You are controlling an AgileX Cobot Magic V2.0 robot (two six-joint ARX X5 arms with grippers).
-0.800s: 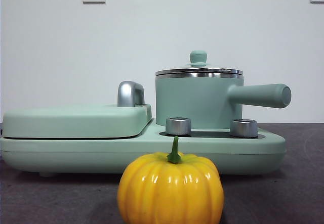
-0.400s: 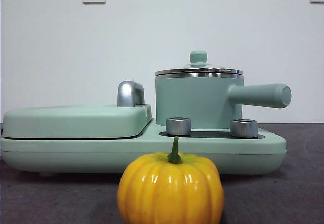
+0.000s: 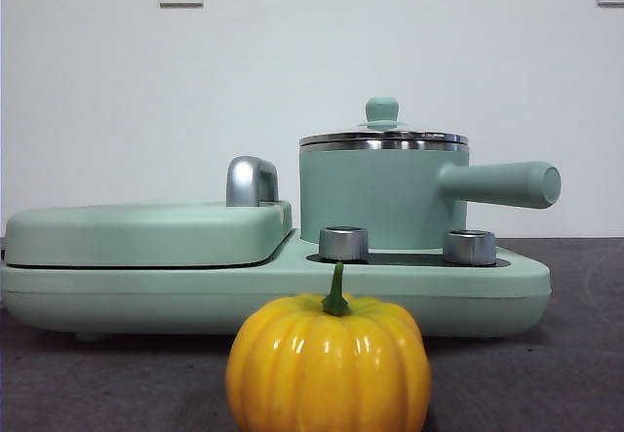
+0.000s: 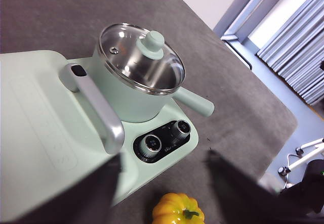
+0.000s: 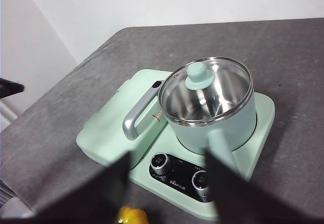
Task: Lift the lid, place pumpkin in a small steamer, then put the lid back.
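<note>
The yellow-orange pumpkin [image 3: 329, 362] stands on the grey table at the front, before the mint-green cooker; it also shows in the left wrist view [image 4: 178, 210] and as a sliver in the right wrist view [image 5: 132, 215]. The small steamer [image 3: 382, 196] sits on the cooker's right side, its long handle pointing right. The glass lid [image 3: 382, 136] with its mint knob rests on the steamer's rim; it shows from above in the left wrist view [image 4: 141, 57] and the right wrist view [image 5: 205, 88]. My left gripper [image 4: 164, 193] and right gripper [image 5: 167, 191] hang open high above the table, both empty.
The cooker base [image 3: 117, 291] carries a broad flat mint cover [image 3: 146, 232] with a chrome handle [image 3: 251, 180] at its right end, and two steel dials [image 3: 343, 243] in front of the steamer. The table's edges show in both wrist views.
</note>
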